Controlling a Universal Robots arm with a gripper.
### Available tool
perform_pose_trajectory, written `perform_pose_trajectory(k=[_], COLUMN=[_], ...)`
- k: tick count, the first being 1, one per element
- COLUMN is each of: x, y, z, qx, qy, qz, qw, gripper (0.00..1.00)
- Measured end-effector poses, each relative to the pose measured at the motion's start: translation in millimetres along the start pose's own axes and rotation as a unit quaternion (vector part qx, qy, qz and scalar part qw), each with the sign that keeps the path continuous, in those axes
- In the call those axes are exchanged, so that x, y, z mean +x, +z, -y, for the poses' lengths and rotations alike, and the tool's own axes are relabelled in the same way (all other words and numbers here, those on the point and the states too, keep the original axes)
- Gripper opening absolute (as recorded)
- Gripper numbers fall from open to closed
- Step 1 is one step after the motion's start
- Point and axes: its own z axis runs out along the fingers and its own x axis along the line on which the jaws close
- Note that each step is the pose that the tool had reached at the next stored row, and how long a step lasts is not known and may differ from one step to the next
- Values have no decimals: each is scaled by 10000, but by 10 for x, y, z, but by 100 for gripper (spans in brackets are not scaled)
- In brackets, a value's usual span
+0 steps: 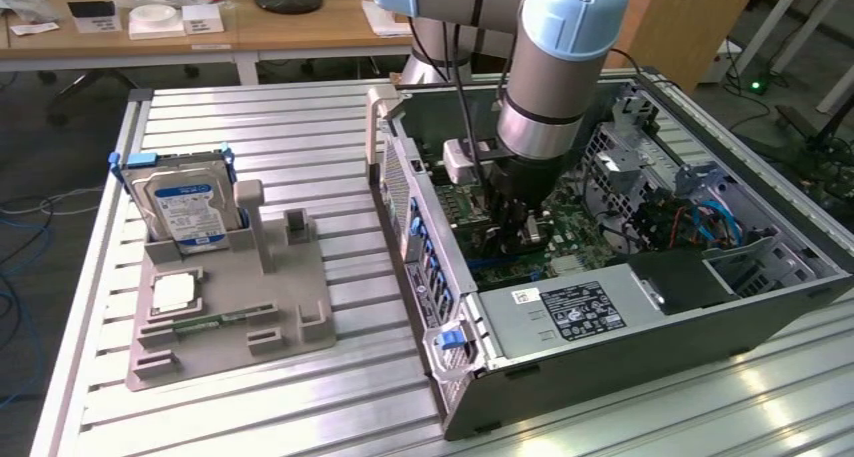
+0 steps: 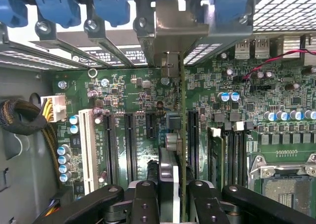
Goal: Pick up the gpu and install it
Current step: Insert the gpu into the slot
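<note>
Nearest to us in the wrist view, the claw [image 2: 173, 199] is closed on the gpu [image 2: 181, 135], its two black fingers [image 2: 146, 199] pinching the card from either side near its upper edge. We see the card edge-on, a thin green line running away from the claw toward the metal bracket [image 2: 170, 31] at the case wall. It stands upright over the motherboard [image 2: 133, 100], lined up with the long black slots [image 2: 129, 145]; whether its contacts already sit in a slot we cannot tell.

We judge the card to be light and stiff, but fragile: the board edge is thin, the parts on its faces can chip, and a tilted push could strain the connector. A hold on the flat faces close to the top edge, as now, looks sound, since it keeps the fingers clear of the contacts.

Farther off, in the exterior view, the arm [image 1: 561, 87] reaches down into the open computer case [image 1: 747, 307] on the counter [image 1: 267, 127]. Beyond it, toward that view's left, a grey holder [image 1: 227, 317] carries a hard drive [image 1: 187, 202] standing on edge.
</note>
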Motion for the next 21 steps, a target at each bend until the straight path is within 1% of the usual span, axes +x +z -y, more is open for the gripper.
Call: perform_pose_trajectory(k=[13,15,18,21], x=[2,-2,0,0], y=[58,80,80,81], z=[-3,-2,-3,-3], qx=[-4,1,-3,-4], qy=[0,1,0,0], qz=[-5,10,-1,-1], qw=[10000,10000,10000,10000], gripper=[28,28,28,28])
